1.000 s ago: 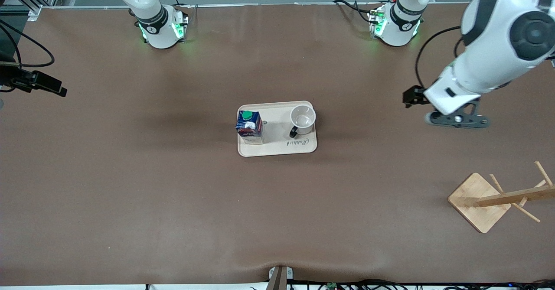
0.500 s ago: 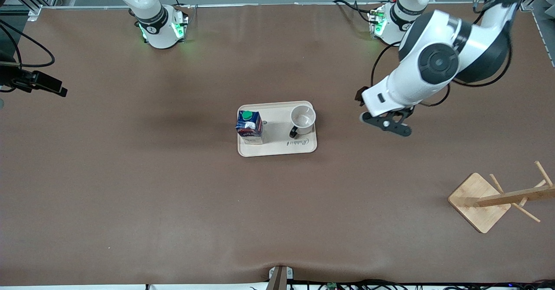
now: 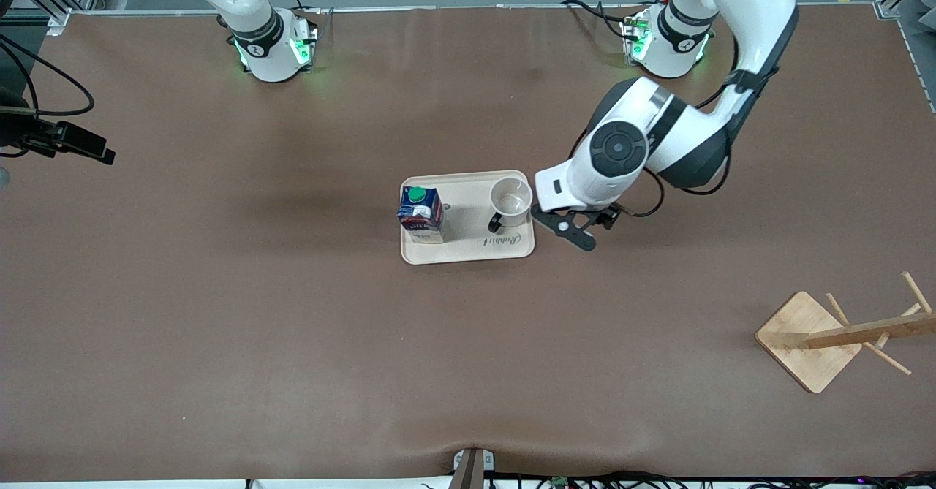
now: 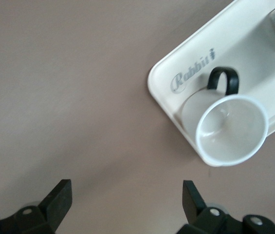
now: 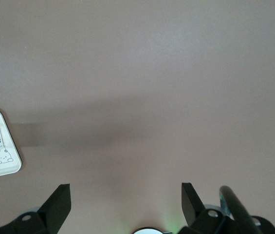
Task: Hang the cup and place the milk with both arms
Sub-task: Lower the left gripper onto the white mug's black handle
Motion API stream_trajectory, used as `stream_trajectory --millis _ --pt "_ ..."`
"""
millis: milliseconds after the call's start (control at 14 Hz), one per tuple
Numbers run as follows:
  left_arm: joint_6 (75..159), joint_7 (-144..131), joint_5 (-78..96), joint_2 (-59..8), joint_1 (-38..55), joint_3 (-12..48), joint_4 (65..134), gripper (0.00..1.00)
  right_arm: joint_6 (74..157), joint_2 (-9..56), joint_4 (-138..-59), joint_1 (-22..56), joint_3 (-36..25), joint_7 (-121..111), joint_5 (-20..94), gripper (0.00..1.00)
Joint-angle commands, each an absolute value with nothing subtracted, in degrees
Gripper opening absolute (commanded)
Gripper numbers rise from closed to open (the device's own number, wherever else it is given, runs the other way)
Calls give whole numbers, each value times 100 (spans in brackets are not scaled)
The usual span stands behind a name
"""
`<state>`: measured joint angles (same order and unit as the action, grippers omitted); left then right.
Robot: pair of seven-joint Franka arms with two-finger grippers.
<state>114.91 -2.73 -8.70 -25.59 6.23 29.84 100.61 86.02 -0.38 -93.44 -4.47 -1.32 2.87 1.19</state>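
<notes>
Desk (image 3: 292, 328): a brown surface is shown, with both arm bases lit green along the edge farthest from the front camera.

Tray (image 3: 468, 251): a cream rectangular tray is set near the middle of the desk; the word "Rabbit" is printed on its floor near the cup.

Cup (image 3: 510, 201): the white mug is stood upright and mouth up in the tray, at the tray's end toward the left arm. Its black handle (image 4: 223, 79) is turned toward the front camera. The inside is seen to be bare.

Milk (image 3: 421, 213): the dark blue carton with a green round cap is stood upright in the tray, at the end toward the right arm, apart from the cup.

Left hand (image 3: 574, 226): the hand is held over the bare desk just beside the tray's edge, on the cup's side. Its two fingers (image 4: 59, 202) are spread wide with nothing between them; the cup is seen a little way off from them in the left wrist view.

Right hand (image 5: 122, 204): the arm is kept waiting over bare desk toward its own end, well apart from the tray, of which only a corner (image 5: 1, 168) is caught in the right wrist view. The fingers are spread wide and nothing is gripped.

Rack (image 3: 833, 335): a wooden peg stand on a square base is placed toward the left arm's end, nearer to the front camera than the tray.
</notes>
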Motion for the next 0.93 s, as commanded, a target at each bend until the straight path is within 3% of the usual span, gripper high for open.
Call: stream_trajectory --millis 0,143,286,500,857 --pt "11855 -289 -976 -2900 755 3050 9967 100 8543 9 -9229 -474 -141 246 53 100" --pt "11988 -316 -975 -3084 1010 3041 9975 100 8552 9 -9211 -492 -141 263 79 100" --pt "12163 -325 -984 -3278 1081 3041 9958 94 8552 18 -9211 -466 -141 281 79 100" --pt "12479 -456 -1002 -3559 1239 3015 9958 78 8552 18 -9211 -492 -141 246 79 100" --pt "12577 -895 -1458 -3919 1248 3006 9932 10 8552 44 -9211 -483 -141 264 79 100"
